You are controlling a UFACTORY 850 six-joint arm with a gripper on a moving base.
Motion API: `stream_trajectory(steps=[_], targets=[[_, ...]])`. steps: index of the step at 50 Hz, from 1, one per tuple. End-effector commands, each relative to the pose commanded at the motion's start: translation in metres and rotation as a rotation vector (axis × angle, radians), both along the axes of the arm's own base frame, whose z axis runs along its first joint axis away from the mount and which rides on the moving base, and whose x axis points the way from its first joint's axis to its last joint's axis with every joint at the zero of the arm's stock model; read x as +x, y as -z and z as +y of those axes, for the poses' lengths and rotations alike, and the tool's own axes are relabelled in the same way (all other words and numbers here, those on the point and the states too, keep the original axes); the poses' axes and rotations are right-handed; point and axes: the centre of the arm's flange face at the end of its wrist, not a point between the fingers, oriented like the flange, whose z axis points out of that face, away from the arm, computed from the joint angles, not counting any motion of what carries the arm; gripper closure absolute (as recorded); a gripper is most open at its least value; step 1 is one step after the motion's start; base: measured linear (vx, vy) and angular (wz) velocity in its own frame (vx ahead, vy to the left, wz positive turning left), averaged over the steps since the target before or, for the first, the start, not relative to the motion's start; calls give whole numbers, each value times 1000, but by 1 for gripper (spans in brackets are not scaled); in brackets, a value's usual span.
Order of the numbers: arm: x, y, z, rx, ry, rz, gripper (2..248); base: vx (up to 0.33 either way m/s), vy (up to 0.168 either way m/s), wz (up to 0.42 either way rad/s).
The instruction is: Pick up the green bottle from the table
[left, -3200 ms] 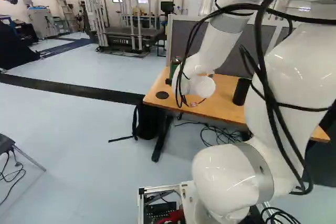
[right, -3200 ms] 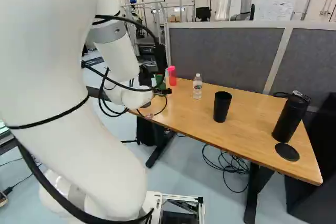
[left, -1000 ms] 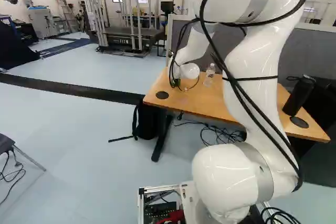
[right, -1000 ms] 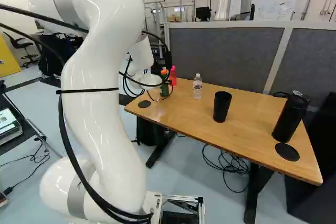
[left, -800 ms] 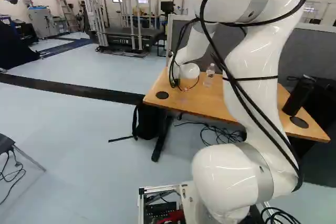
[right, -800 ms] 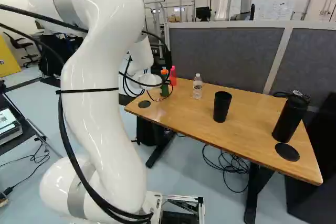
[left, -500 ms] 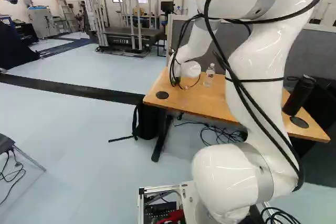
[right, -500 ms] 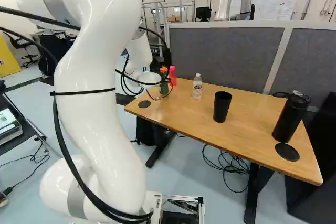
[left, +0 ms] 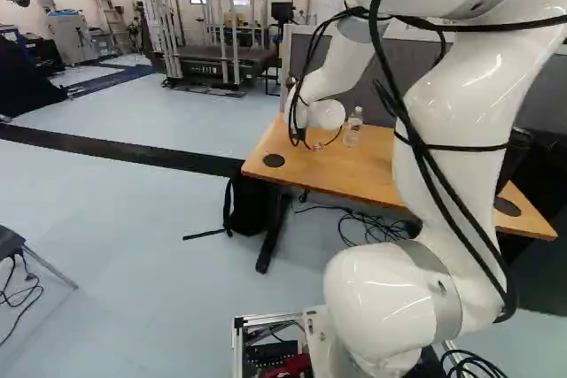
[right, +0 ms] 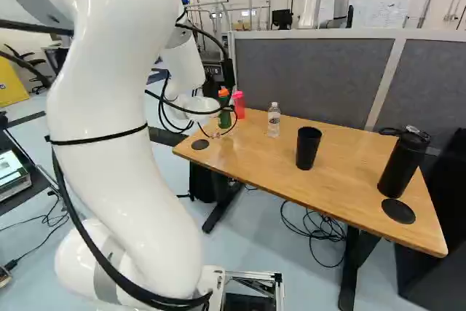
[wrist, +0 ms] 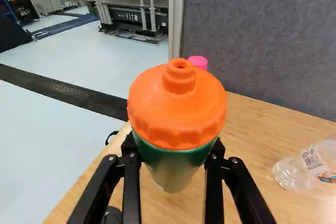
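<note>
Two black fingers [wrist: 130,153] are closed around a green bottle [right: 224,116] with an orange cap [right: 223,93], which is held upright between them at the left end of the tabletop [right: 338,172], as seen in the right base view. Both sides of the bottle are touched by the gripper [right: 229,110], just below the cap; whether the base is clear of the wood cannot be told. Just beyond it, a pink bottle [right: 239,100] is seen, partly hidden behind the cap in the wrist view. A clear bottle [right: 274,121] is set upright near the far edge, and a black cup [right: 308,148] is placed farther right, near the middle. At the right end, a black flask [right: 403,165] is stood beside a dark disc [right: 398,211]; a second disc [right: 200,144] is set in near the left front corner. The far edge is backed by a grey partition [right: 313,71]. Beneath the left end, a black backpack [left: 250,205] is pictured on the floor, with loose cables [left: 376,227] tangled nearby. Farther off, a treadmill [left: 213,65] is framed by pale metal rails at the top of the left base view.
</note>
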Motion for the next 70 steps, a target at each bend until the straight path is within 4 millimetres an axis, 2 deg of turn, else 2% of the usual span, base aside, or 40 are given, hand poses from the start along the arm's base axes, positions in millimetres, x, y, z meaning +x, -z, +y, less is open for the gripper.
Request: stream_trajectory(steps=[16,46,70], targets=[[-27,-16,3,0,-7,-23,140,0,0,0],[-74,-18,9,0,-22,-18,140,0,0,0],[-84,-16,8,0,-21,-21,140,0,0,0]])
